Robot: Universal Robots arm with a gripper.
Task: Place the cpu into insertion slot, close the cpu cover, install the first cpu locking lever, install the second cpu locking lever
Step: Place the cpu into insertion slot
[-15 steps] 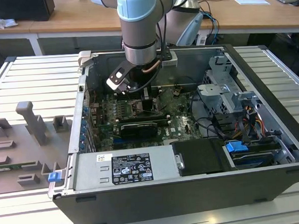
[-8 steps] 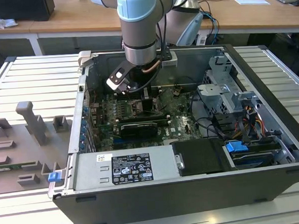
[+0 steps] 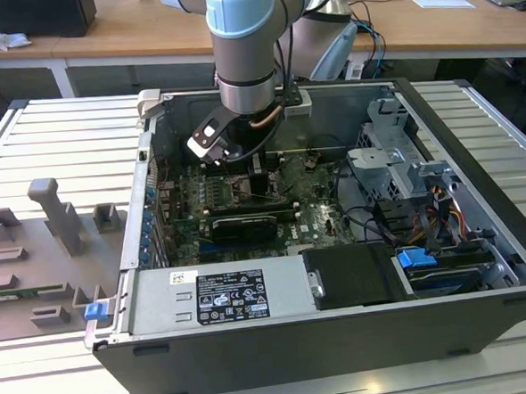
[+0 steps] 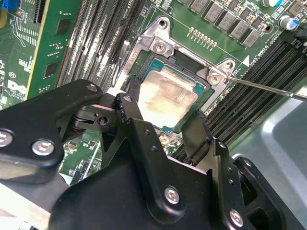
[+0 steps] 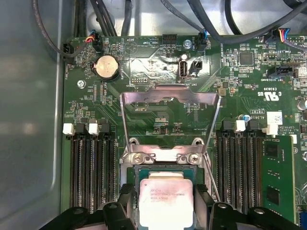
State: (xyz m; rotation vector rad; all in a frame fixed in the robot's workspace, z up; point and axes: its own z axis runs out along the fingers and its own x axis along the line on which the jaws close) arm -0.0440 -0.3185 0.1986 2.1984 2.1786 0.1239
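The cpu [image 5: 165, 199], a pale silver-beige square chip, lies level over the insertion slot [image 5: 165, 168] on the green board. My gripper [image 5: 165, 207] straddles it, one black finger [image 5: 127, 201] at each side, open around the chip. In the second wrist view the cpu [image 4: 169, 98] sits between the same fingers [image 4: 194, 128], inside the socket's silvery rim [image 4: 158, 44]. The cpu cover [image 5: 170, 96], a silvery frame, stands swung up and open behind the socket. A thin locking lever [image 4: 268, 89] sticks out free beside the socket. In the exterior view the gripper [image 3: 260, 181] reaches down into the case.
Long black memory slots [image 5: 91, 177] flank the socket on both sides, and a green card [image 5: 278, 182] stands beyond one bank. Cables [image 5: 144, 14] hang along the board's edge. The case holds a power supply [image 3: 224, 293] and a drive cage [image 3: 395, 167]. A grey fixture tray [image 3: 43, 255] lies outside.
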